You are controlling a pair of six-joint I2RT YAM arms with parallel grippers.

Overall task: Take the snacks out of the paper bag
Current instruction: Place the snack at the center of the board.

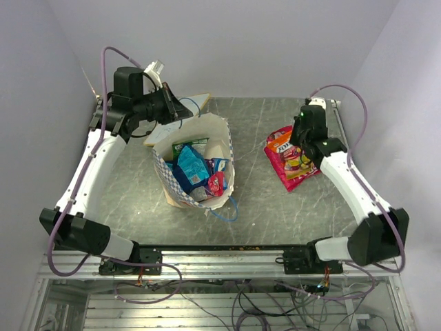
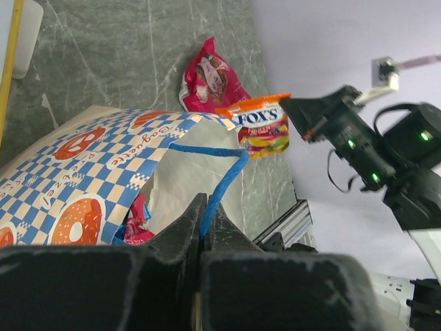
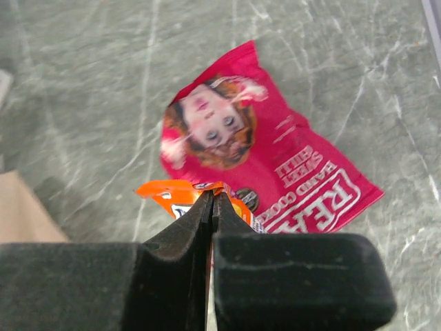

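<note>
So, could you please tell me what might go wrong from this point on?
1. The right tool pinches only the top edge of the orange packet, so it might slip out early.
2. It hangs over the red bag; released there, it may slide off.
3. The left tool holds the paper bag by just its thin blue string handle; a pull could tip the bag and spill the packets inside.
</note>
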